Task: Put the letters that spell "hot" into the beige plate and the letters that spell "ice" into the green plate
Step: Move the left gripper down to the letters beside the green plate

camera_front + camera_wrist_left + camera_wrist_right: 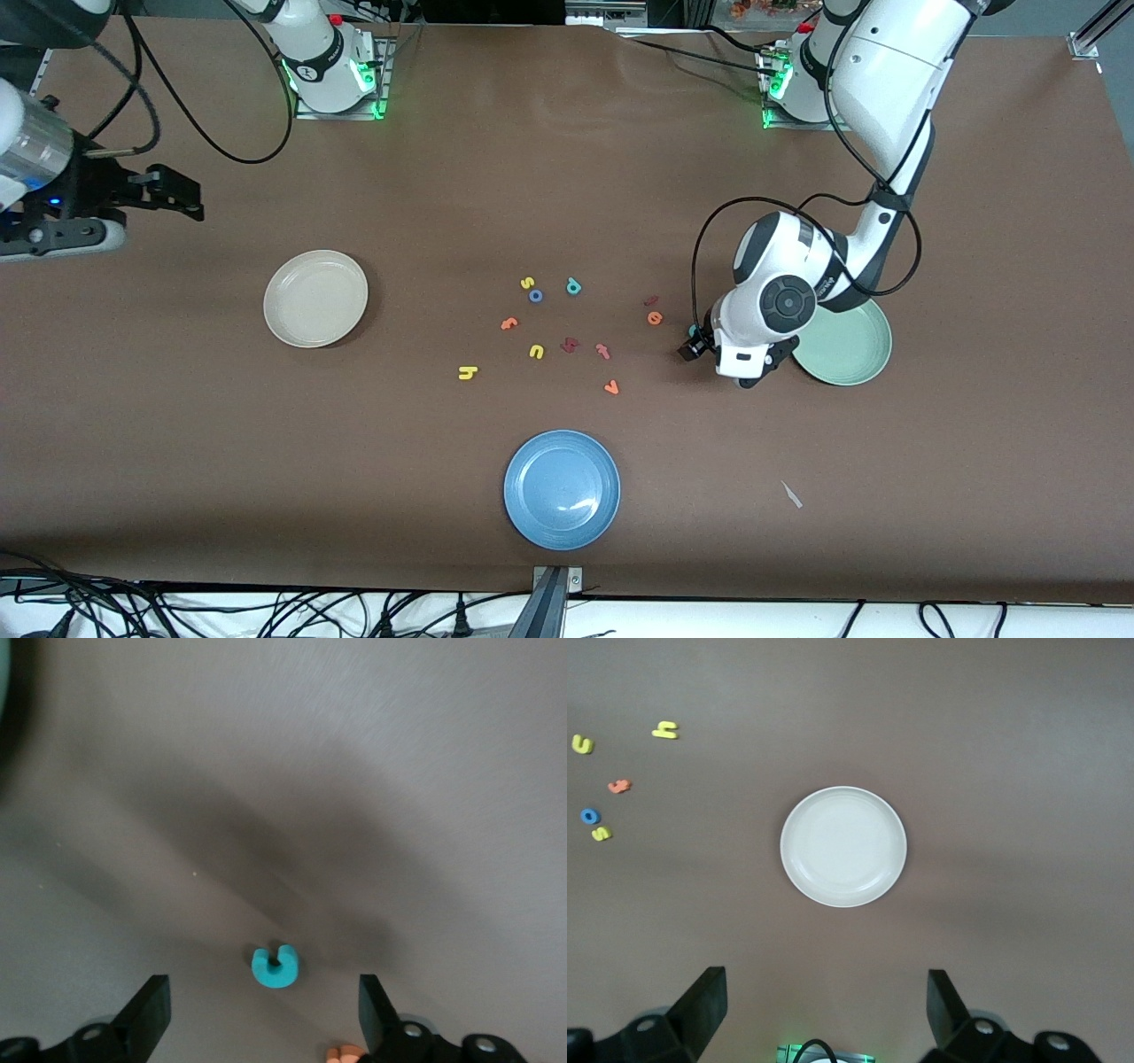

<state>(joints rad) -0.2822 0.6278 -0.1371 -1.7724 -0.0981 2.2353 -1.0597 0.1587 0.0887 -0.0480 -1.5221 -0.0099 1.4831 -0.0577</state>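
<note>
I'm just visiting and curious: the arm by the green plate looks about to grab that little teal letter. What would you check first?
1. Teal c lies between the left gripper's fingers: ok.
2. Left gripper open, nothing held: ok.
3. Orange e clear of the fingers: cannot tell; it shows close to one finger in the left wrist view.
4. Green plate beside the arm, no letters showing in it: ok.
5. Right gripper moves open above the table near the beige plate: ok.
</note>
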